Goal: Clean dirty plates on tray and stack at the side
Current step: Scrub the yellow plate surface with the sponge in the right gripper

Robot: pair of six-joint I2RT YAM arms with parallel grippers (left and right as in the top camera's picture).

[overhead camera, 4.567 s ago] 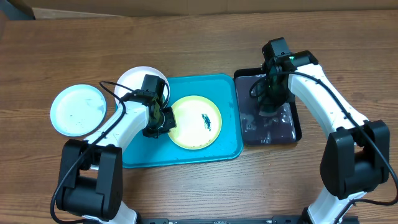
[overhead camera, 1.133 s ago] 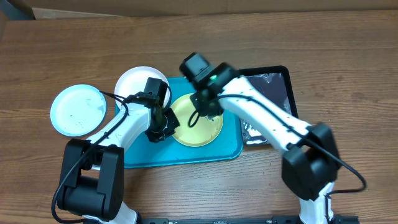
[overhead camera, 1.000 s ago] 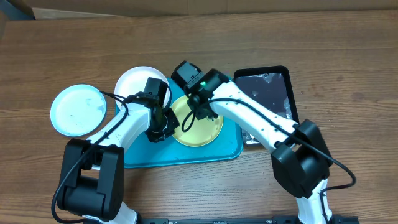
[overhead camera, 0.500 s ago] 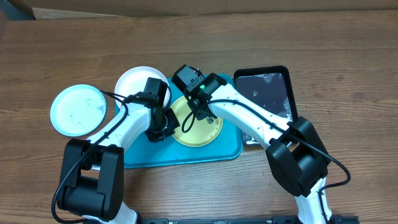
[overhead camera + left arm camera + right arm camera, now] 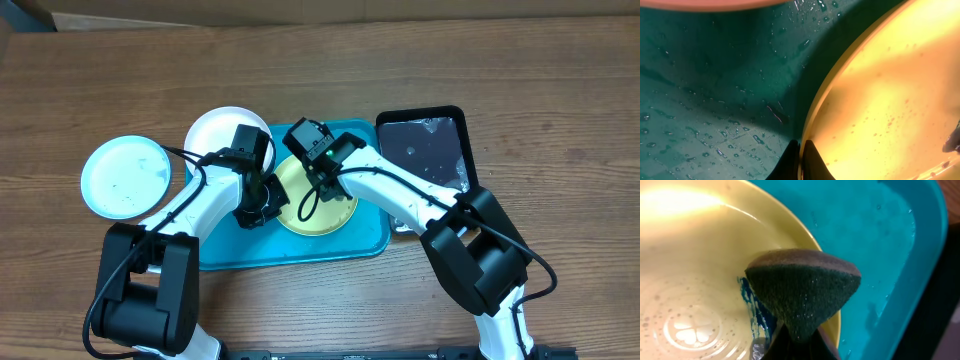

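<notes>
The yellow plate (image 5: 325,215) lies in the middle of the tray (image 5: 300,252), open face up, and it is under work now. The left gripper (image 5: 801,159) is clenched on the plate's rim at the side toward the tray's left end. The rim sits between the 2 fingertips, so I judge that it steadies the plate. The right gripper (image 5: 796,345) grasps a dark green sponge (image 5: 802,287) and presses it on the plate near the rim toward the tray's right end. A blue smear (image 5: 751,305) shows beside the sponge, so this plate is not yet clean.

The mint plate (image 5: 125,178) rests on the table, well to the left of the tray. The white plate (image 5: 215,135) is at the tray's far left corner. These 2 plates are apart, so no stack exists yet. I judge that 1 plate is left to scrub, and then the stacking.

The yellow plate is round and has no long axis. The tray's long axis runs left to right across the table.
</notes>
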